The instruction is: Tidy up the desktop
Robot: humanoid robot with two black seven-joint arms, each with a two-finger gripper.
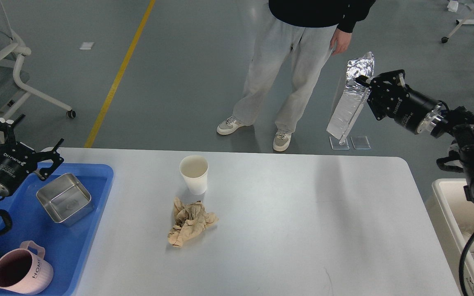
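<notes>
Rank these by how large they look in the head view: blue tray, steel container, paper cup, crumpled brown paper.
1. Blue tray, partly cut off by the picture's edge.
2. Steel container.
3. Crumpled brown paper, close to the container, so unsure.
4. Paper cup.

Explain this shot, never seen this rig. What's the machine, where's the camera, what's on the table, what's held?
The single view is from a humanoid robot's own head, looking forward and down. Its two black arms enter from the sides. The left hand is open, above a blue tray holding a steel container and a pink mug. On the desktop stand a white paper cup and crumpled brown paper. The right hand, out past the table's far edge, grips a silver foil bag. A person stands beyond.
</notes>
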